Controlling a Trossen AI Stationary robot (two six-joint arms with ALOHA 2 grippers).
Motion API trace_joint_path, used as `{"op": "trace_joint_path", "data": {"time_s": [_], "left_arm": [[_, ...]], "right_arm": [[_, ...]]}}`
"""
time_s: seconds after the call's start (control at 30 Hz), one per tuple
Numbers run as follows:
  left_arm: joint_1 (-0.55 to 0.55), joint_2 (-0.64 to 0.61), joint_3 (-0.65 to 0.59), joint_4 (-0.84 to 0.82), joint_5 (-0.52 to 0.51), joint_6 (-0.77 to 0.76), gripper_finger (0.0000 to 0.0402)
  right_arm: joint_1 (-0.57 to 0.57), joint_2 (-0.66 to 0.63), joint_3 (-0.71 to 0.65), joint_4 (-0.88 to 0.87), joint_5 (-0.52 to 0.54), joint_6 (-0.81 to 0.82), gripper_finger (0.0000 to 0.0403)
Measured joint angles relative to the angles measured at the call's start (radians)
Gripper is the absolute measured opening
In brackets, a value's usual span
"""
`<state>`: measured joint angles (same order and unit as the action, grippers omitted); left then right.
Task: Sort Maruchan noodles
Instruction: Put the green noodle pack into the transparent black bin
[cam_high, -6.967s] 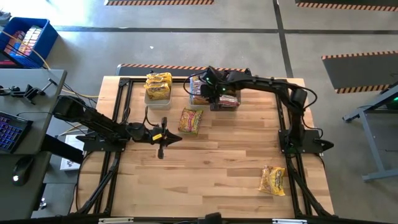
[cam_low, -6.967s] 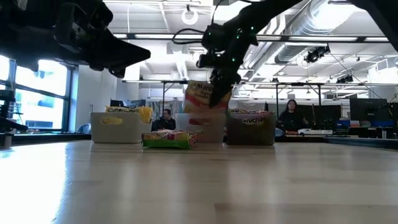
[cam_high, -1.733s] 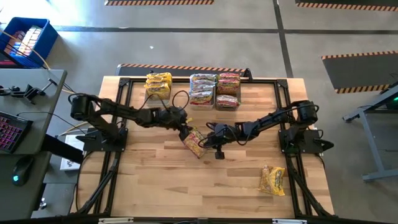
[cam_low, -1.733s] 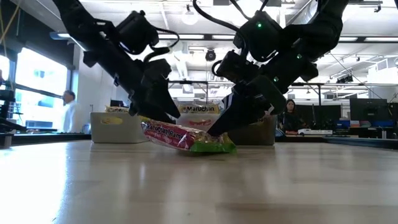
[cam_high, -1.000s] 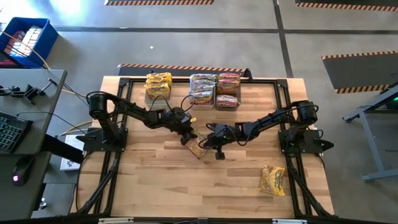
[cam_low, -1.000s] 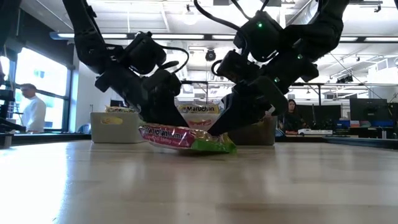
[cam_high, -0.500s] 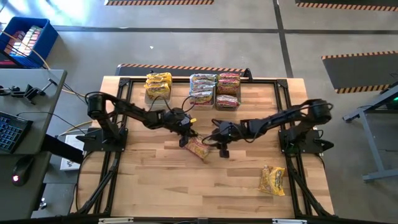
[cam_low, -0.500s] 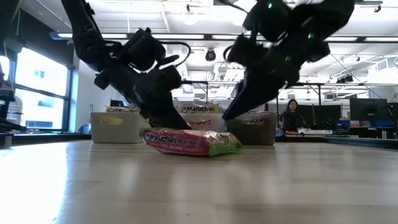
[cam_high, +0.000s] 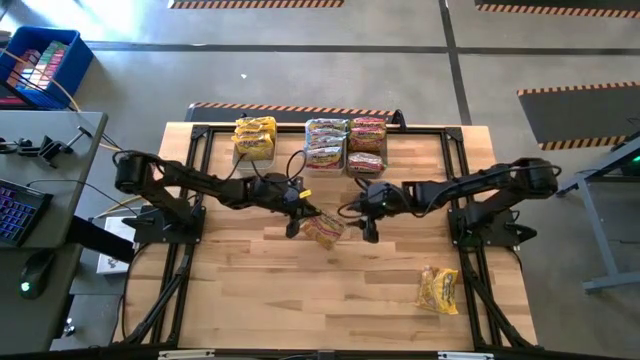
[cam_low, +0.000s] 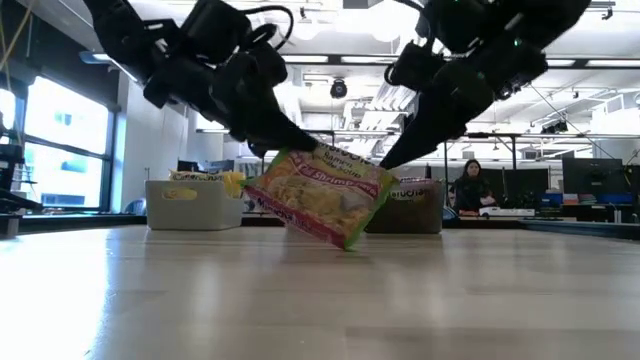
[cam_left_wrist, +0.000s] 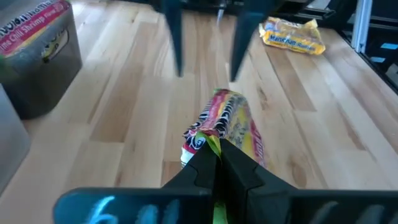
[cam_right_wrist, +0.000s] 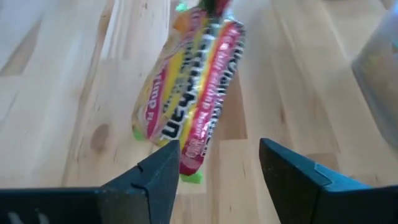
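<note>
Wooden table (cam_high: 300, 290): left claw (cam_high: 302, 211) pinches a noodle packet (cam_high: 324, 230); right claw (cam_high: 366, 222) spread.

A: Noodle packets, count and position?

B: One flat crinkly yellow packet with pink-red and green print (cam_low: 320, 195) hangs tilted mid-table, its lower corner close to the wood; whether it touches, can't tell. It's pinched at its upper edge. One yellow-orange packet (cam_high: 438, 289) lies flat alone at the near right.

A: Far edge?

B: Three groups in a row: yellow packets (cam_high: 254, 137) at left, blue-printed ones (cam_high: 326, 146) in the middle, red-printed ones (cam_high: 367, 146) at right.
</note>
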<state>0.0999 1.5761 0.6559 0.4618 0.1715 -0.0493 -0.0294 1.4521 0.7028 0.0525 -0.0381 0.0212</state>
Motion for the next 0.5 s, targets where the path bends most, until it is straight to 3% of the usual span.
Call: {"op": "trace_joint_path", "data": {"time_s": [0.27,0.5], "left_arm": [[-0.011,-0.012,0.000,-0.028,-0.016,0.002,0.0000],[-0.012,-0.012,0.000,-0.032,-0.041,0.001,0.0000]], "right_arm": [[-0.056,0.000,-0.091,0.220,-0.017,0.024,0.0205],[-0.055,0.000,-0.089,0.238,0.018,0.028,0.0205]]}}
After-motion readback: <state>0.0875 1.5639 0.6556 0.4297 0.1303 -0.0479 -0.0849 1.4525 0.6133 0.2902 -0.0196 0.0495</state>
